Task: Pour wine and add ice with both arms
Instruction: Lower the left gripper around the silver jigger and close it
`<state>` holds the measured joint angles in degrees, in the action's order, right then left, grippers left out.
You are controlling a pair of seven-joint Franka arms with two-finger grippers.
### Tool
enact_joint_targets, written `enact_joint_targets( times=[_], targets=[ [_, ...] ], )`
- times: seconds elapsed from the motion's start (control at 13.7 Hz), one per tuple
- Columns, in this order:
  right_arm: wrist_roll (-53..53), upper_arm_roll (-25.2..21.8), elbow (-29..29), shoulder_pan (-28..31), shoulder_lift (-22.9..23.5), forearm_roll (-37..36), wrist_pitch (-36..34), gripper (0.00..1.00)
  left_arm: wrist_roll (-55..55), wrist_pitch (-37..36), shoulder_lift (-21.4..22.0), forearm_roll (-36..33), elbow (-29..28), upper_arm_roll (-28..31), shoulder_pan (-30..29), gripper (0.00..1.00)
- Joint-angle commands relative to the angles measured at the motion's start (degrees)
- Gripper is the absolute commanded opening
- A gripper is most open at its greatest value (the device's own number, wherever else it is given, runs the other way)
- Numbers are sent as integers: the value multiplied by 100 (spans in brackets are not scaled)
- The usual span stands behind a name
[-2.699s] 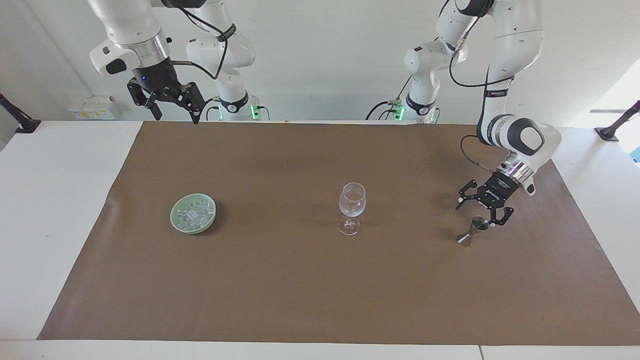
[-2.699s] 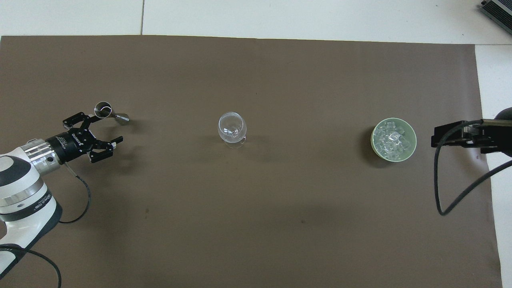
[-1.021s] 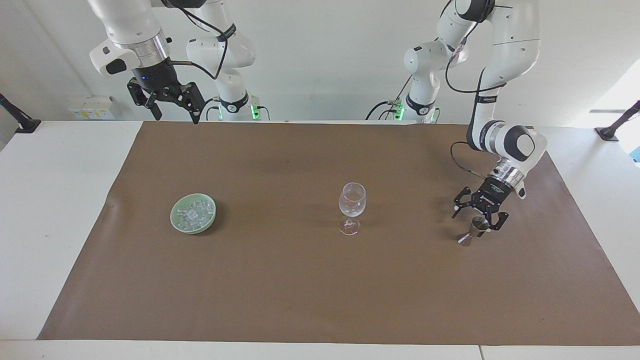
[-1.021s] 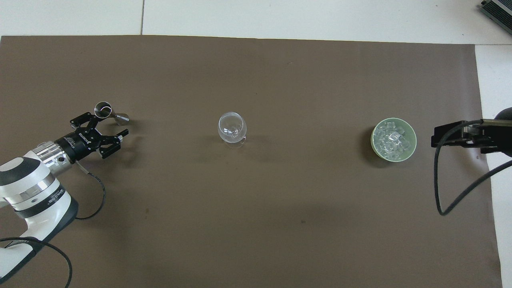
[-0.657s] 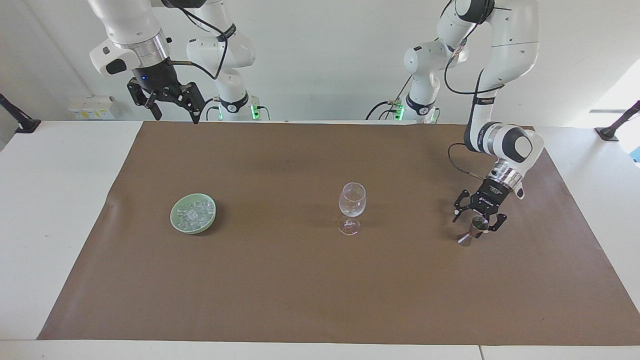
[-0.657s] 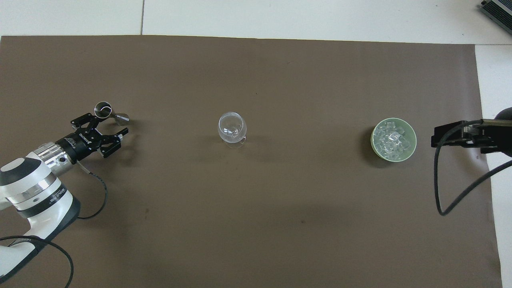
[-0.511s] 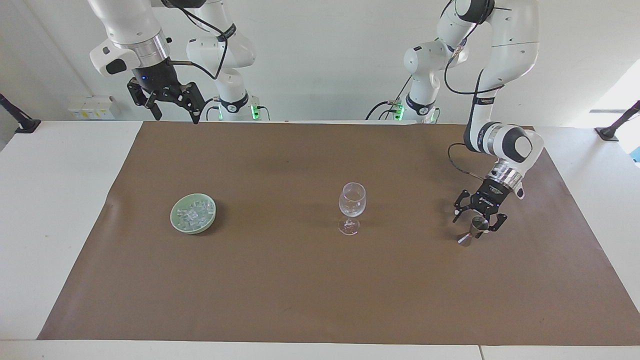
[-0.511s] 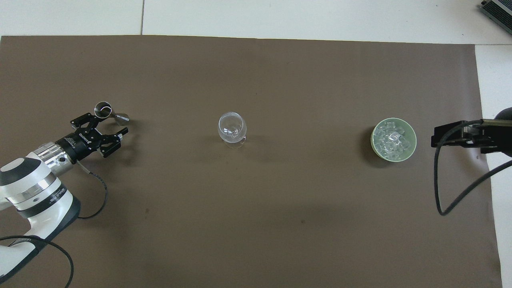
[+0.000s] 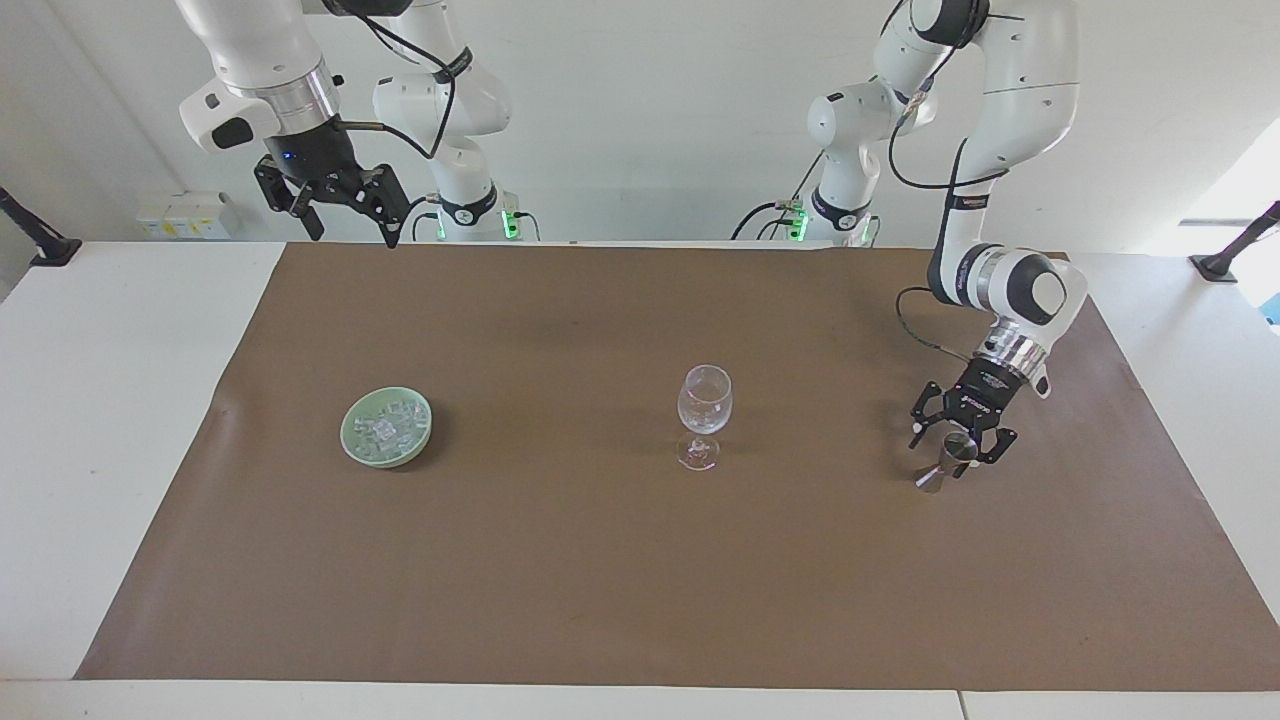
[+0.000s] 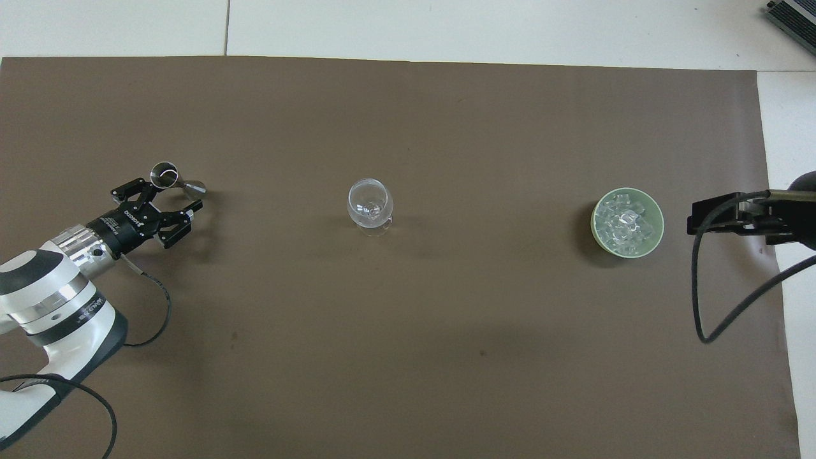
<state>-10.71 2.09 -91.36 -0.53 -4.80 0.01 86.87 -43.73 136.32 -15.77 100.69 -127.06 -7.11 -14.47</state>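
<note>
Left gripper [image 10: 177,199]: low over the brown mat [image 10: 446,319], at the left arm's end of the table [image 9: 100,400]; its fingers are still apart, one at each side of the metal jigger [image 9: 947,462]; it comes at the jigger from the side nearer to the robots; if the fingers already touch the metal I cannot tell; nothing is lifted.
Metal jigger: a small double cone of steel; it stands upright on the mat, its open top between the fingers of the left gripper; well apart from the wine glass [image 9: 704,413].
Wine glass: clear, with a stem; upright near the middle of the mat, between the jigger and the green bowl [image 9: 387,427]; it looks empty.
Green bowl: shallow, pale green; on the mat toward the right arm's end of the table, well apart from the glass.
Ice [image 10: 624,221]: a heap of small clear cubes; all of it lies in the green bowl.
Right gripper [image 9: 353,218]: the right arm waits; the gripper hangs high over the mat, at that arm's end; its fingers are spread wide and it holds nothing.
</note>
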Motion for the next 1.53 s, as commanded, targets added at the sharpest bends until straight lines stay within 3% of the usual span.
enact_joint_targets(
  times=[0.0,0.58,0.73,0.88,1.17,1.46],
  targets=[
    [-11,-42,-136,-44,-126,-18,67,100,119,88,-49,214,103,43,85,76],
    [-11,-42,-145,-35,-126,-18,76,100,312,105,-49,311,103,43,137,69],
    [-11,-42,-136,-35,-126,-18,67,100,312,105,-49,311,94,43,129,61],
    [-11,-42,-136,-35,-118,-18,76,100,312,105,-49,311,94,43,129,60],
    [-11,-42,-136,-35,-126,-18,67,100,312,105,-49,311,94,43,111,46],
    [-19,-42,-136,-35,-126,-18,76,100,312,105,-49,311,103,43,102,22]
  ],
)
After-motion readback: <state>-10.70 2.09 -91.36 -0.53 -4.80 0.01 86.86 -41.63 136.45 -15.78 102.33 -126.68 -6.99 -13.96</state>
